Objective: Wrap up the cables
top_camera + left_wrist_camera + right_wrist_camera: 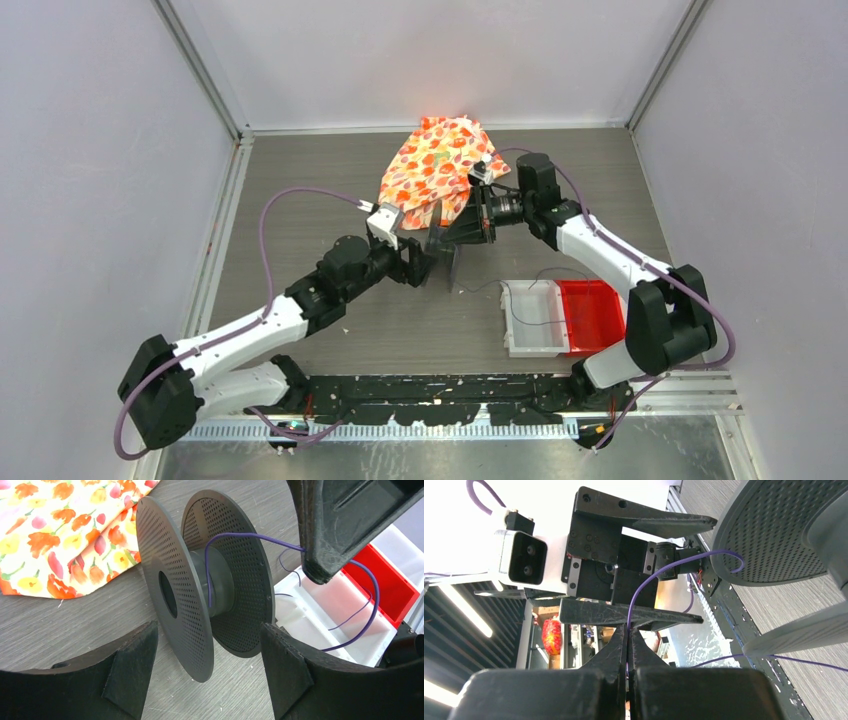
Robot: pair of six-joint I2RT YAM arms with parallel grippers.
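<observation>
A dark grey perforated spool (pixel 453 258) stands on edge at the table's middle. In the left wrist view the spool (pixel 200 585) sits just ahead of my left gripper's (pixel 209 630) open fingers. A very thin dark purple cable (pixel 250 536) runs from the spool's hub up to my right gripper (pixel 458 232), then loops down into the white tray. In the right wrist view my right gripper (pixel 629 630) is shut on the cable (pixel 659 572), close beside the spool (pixel 774 535). More of the cable (pixel 535 322) lies in the white tray.
A floral orange cloth (pixel 440 165) lies just behind the spool, also in the left wrist view (pixel 60 530). A white tray (pixel 515 345) and a red tray (pixel 592 312) stand side by side at the right front. The two grippers are close together.
</observation>
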